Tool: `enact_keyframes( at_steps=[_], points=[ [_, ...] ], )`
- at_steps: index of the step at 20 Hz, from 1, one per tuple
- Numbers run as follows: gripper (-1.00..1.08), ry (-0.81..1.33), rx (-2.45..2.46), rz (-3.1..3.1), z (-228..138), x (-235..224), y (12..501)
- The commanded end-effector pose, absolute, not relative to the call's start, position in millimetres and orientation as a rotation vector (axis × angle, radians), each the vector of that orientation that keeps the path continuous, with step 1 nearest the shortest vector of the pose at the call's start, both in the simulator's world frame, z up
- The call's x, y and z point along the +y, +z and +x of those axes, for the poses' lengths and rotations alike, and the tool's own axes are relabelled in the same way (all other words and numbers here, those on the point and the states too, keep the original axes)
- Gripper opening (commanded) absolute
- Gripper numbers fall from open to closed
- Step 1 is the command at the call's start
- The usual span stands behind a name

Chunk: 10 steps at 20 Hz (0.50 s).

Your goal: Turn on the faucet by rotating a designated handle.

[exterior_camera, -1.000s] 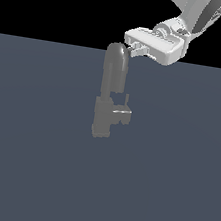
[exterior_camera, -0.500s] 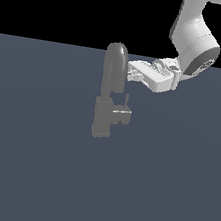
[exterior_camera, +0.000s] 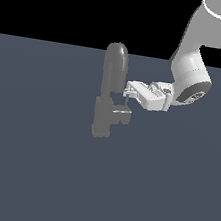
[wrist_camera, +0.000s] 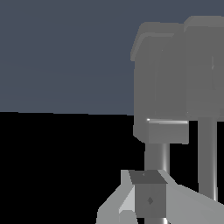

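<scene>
- The gripper [exterior_camera: 129, 92] hovers beside the spout; whether its fingers are apart, I cannot tell.
- The handle [exterior_camera: 122, 114] sits just below the fingertips on the faucet [exterior_camera: 110, 92].
- Risk: it could bump the spout and miss the stub.

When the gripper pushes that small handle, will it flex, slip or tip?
The handle looks like a stiff, blocky stub, so flexing seems unlikely. Its flat faces should resist slipping. Joined to the faucet base, it probably pivots rather than tips under the gripper.

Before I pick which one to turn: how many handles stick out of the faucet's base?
1. The handle juts from the faucet base toward the exterior view's right, below the gripper. Others may be hidden behind.
</scene>
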<state>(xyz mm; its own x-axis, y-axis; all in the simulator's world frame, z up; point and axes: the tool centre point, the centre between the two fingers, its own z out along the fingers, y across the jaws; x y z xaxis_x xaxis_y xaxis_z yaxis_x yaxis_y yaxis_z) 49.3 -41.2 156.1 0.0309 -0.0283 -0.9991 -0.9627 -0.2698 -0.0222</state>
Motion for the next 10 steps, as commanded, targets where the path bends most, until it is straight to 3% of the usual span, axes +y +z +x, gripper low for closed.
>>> enact_keyframes(
  at_steps=[1, 10],
  points=[
    [-1.00, 1.382, 1.083, -1.405, 49.8, -40.0, 147.8],
    [-1.00, 1.389, 1.089, -1.384, 47.4, -40.0, 143.2]
  ],
)
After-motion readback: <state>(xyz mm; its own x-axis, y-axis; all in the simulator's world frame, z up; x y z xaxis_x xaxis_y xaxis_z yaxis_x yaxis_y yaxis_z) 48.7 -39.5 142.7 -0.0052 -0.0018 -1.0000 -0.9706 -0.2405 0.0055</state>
